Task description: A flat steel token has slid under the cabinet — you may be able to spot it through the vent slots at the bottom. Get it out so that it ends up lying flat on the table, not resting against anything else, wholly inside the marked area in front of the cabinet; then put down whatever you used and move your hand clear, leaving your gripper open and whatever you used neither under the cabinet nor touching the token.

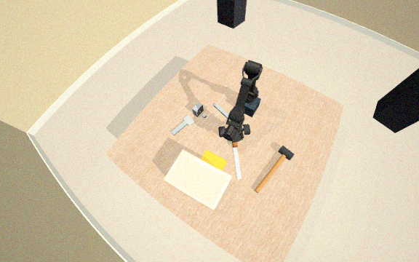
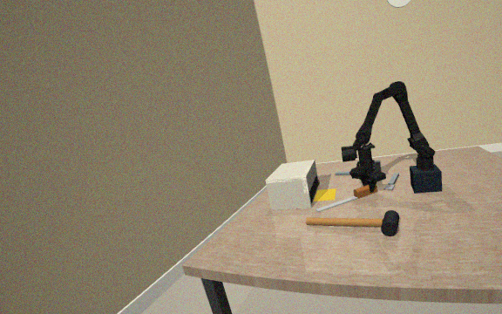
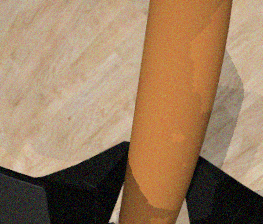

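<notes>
My gripper (image 1: 234,141) (image 2: 371,187) (image 3: 158,153) is shut on the orange handle (image 2: 362,191) (image 3: 174,90) of a long flat-bladed tool. Its pale blade (image 1: 237,164) (image 2: 338,203) points toward the cabinet's side of the table, low over or on the surface; I cannot tell which. The white cabinet (image 1: 198,178) (image 2: 288,187) stands with its dark front facing the arm's side. The yellow marked area (image 1: 214,159) (image 2: 326,194) lies flat in front of it, beside the blade and apart from it. The steel token is not visible in any view.
A black-headed mallet (image 1: 270,172) (image 2: 347,222) lies to the blade's other side. A grey tool with a wide end (image 1: 180,126) (image 2: 342,174), a second grey tool (image 1: 221,110) (image 2: 394,180) partly under the arm, and a small grey block (image 1: 198,109) also lie on the table.
</notes>
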You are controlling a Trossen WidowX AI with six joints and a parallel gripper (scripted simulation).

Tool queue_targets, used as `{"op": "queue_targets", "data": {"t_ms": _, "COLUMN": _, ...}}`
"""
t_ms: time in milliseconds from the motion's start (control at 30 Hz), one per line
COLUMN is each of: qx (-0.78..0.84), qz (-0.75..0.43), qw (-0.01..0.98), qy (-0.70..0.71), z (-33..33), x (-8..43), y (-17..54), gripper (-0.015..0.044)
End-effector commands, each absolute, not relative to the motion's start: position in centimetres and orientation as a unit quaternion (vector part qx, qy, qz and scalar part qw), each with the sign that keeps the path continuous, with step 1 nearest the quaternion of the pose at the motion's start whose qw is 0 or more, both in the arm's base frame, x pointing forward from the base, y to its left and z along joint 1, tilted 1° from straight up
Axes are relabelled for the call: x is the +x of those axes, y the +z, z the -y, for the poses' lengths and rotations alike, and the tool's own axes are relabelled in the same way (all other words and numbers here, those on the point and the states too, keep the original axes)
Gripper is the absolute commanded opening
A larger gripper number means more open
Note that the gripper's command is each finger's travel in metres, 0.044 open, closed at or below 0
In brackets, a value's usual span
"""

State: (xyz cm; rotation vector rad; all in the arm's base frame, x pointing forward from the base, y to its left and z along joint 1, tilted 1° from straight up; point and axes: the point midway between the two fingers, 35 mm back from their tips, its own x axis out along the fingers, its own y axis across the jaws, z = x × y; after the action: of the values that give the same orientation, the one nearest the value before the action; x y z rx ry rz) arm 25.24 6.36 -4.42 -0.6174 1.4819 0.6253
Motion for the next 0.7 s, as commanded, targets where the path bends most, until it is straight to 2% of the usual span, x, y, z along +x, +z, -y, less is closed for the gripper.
{"op": "queue_targets", "data": {"t_ms": 0, "qx": -0.272, "qz": -0.652, "qw": 0.652, "qy": 0.274, "z": -5.8, "x": 25.3, "y": -4.4, "gripper": 0.0}}
{"op": "queue_targets", "data": {"t_ms": 667, "qx": -0.272, "qz": -0.652, "qw": 0.652, "qy": 0.273, "z": -3.8, "x": 25.6, "y": -4.4, "gripper": 0.0}}
